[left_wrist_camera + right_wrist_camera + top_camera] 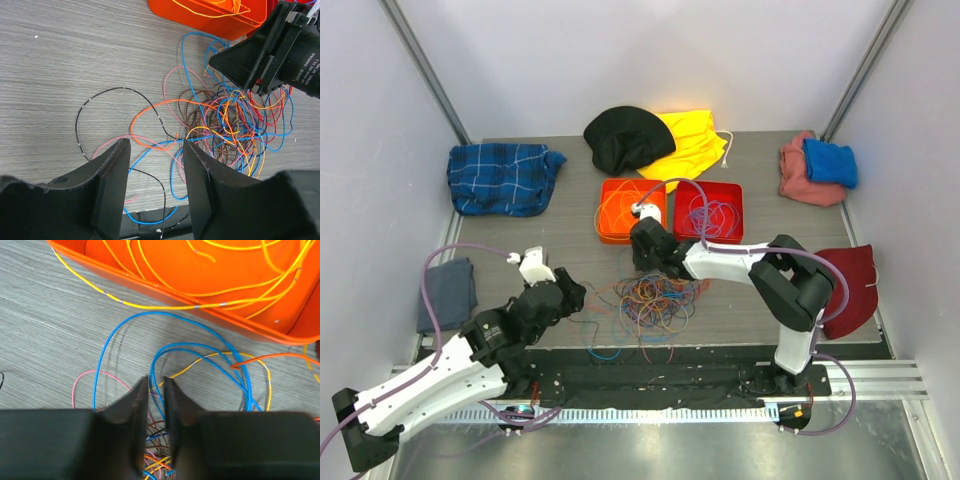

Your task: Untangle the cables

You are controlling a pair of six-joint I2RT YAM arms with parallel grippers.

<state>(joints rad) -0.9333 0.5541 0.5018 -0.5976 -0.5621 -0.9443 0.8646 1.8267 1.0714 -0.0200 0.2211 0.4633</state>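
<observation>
**Cable tangle lying between the two claws**

The tangle of cables (655, 297) is lying on the grey worktop (520, 245), near its front edge and just in front of the orange tray (617, 218) and the red tray (720, 200). The orange tray is holding yellow and orange cables, and the red tray is holding bluish ones.

The left claw (155, 145) is hovering at the left edge of the tangle with its fingers partly open. Pink and blue strands and a black cable (77, 125) are running over the worktop under the gap (none of them is sitting between the fingers).

The right claw (156, 382) is reaching down at the far side of the tangle, just beside the orange tray. Its fingers are almost pressed together, leaving only a thin slit. Loops of blue cable (150, 315) are running toward this slit, but I cannot tell whether the claw is pinching any of them.
</observation>
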